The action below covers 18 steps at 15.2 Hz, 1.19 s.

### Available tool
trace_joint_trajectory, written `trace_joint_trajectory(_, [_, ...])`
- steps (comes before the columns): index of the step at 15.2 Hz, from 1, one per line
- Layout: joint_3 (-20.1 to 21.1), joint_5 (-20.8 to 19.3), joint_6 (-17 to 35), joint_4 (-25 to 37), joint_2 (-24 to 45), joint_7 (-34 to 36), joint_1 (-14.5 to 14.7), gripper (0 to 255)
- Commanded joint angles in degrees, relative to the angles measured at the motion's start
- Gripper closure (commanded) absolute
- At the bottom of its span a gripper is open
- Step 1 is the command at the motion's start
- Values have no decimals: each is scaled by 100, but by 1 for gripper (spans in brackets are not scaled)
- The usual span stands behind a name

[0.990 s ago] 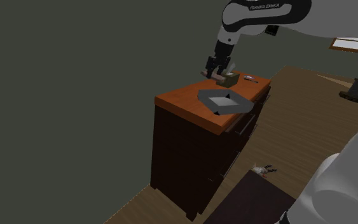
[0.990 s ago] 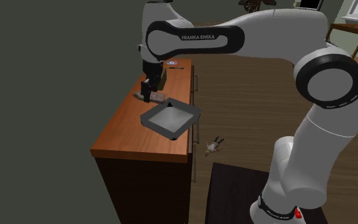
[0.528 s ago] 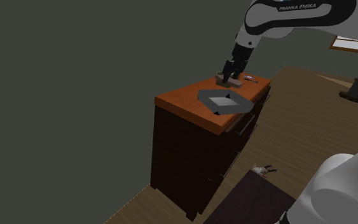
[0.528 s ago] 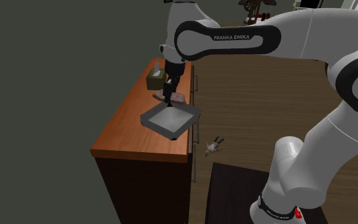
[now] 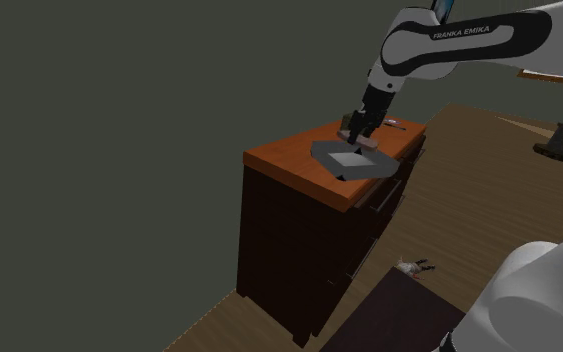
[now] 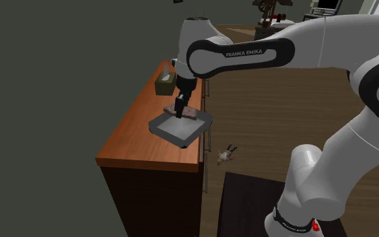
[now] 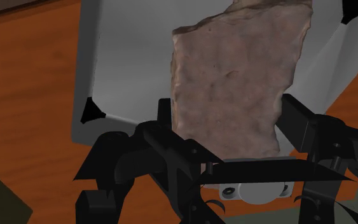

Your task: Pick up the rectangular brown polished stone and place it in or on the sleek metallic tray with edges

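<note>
Second exterior view: arm (image 6: 248,52) (lettered FRANKA EMIKA) holds stone (image 6: 190,112) over tray (image 6: 164,133).

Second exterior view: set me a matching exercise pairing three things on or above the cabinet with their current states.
1. brown stone
2. grey tray
3. olive tissue box

A. rests on the cabinet top, under the pincer
B. stands apart, beyond the tray
C. clasped in the pincer

Pairs: 1-C, 2-A, 3-B.
</note>
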Motion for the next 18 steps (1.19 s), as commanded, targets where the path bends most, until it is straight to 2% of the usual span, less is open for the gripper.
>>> trace_joint_trajectory(1, [-13,-6,165,-163,-3,-9,-7,255])
trace_joint_trajectory(4, [-26,-10,411,-397,9,-13,-12,255])
trace_joint_trajectory(12, [-26,-10,411,-397,9,-13,-12,255])
trace_joint_trajectory(13, [-26,-10,411,-397,10,-12,-12,0])
trace_joint_trajectory(18, [-26,-10,412,-397,10,-13,-12,0])
